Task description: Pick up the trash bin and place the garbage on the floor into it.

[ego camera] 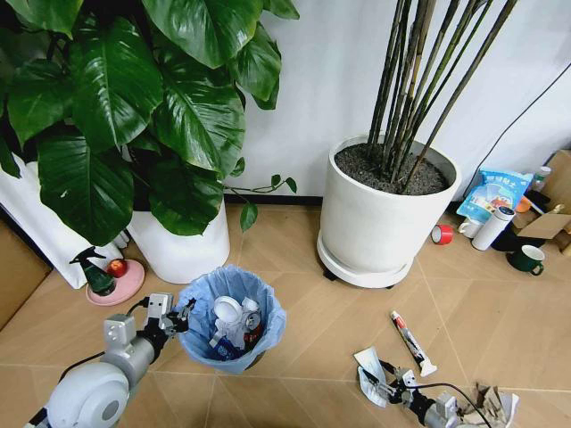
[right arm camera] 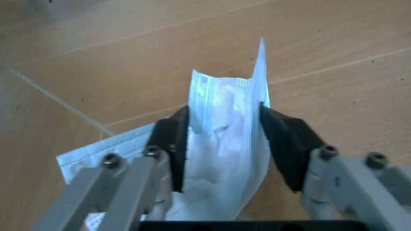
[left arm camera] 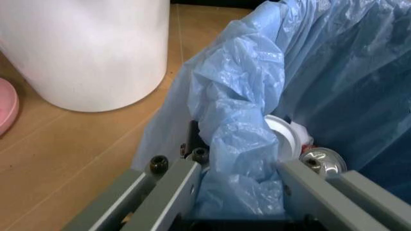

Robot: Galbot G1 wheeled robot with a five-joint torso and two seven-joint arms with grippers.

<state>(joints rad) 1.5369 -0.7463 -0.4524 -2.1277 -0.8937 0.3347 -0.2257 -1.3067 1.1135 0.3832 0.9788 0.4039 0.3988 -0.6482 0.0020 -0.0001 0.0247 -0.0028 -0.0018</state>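
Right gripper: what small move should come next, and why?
Probably close. The right gripper has its pads on both sides of a pale blue face mask low over the floor, while the left gripper pinches the bin rim.

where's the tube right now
In the head view the tube lies on the floor on the robot's right, in front of the big white plant pot, just beyond the right gripper.

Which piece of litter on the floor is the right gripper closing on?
The pale blue face mask, folded between the right gripper pads. The tube lies untouched further off, toward the pot.
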